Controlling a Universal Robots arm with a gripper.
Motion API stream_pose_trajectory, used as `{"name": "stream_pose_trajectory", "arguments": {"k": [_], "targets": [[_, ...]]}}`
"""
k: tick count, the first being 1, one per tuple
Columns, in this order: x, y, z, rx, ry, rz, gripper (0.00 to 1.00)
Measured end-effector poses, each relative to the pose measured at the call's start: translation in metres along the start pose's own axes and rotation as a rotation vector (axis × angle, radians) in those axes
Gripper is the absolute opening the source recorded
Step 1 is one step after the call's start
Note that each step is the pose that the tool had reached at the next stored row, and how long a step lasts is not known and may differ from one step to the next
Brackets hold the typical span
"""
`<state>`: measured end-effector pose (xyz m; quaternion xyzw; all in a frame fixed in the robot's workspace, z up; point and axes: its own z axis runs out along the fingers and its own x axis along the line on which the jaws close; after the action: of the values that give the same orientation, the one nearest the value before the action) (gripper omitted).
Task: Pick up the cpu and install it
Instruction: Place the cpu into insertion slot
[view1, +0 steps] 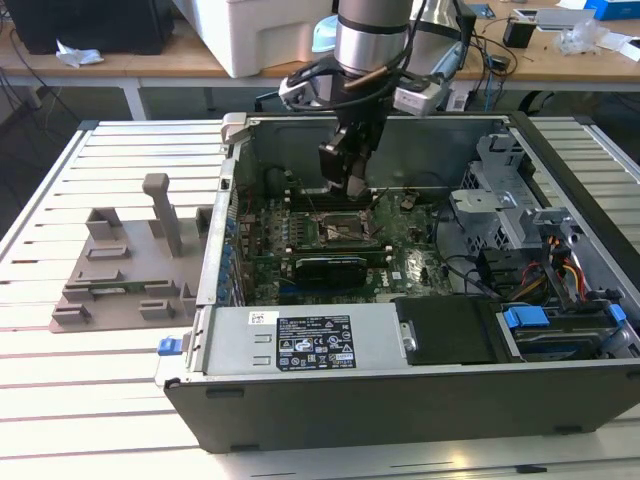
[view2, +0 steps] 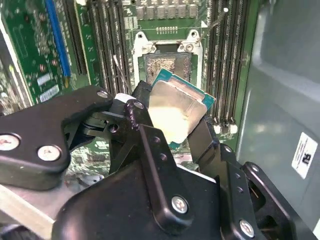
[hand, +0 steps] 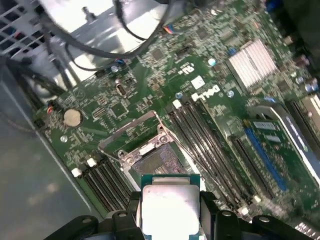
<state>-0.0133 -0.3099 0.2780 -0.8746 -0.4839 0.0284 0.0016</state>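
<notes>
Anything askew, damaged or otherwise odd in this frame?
The cpu, gripped in the claw close to the open socket, looks skewed in the second wrist view. Its edges run at an angle to the socket's frame. Nothing else stands out.

One cpu (view2: 176, 111) — one gripper (view2: 172, 115)

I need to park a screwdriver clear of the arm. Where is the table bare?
The slatted table is bare between the grey fixture block and its near edge, at the exterior view's left of the computer case. Inside the case is crowded: the gripper holds the cpu near the socket.
</notes>
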Motion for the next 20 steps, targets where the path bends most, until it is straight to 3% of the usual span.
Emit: {"name": "stream_pose_trajectory", "arguments": {"k": [5,15,18,20], "targets": [[0.0000,0.0000,0.0001,-0.0142,-0.0088,-0.294,0.55],[0.0006,0.0004,0.0120,-0.0242,-0.0153,-0.502,0.55],[0.0011,0.0007,0.0213,-0.0300,-0.0187,-0.622,0.55],[0.0015,0.0007,0.0267,-0.0312,-0.0197,-0.649,0.55]]}}
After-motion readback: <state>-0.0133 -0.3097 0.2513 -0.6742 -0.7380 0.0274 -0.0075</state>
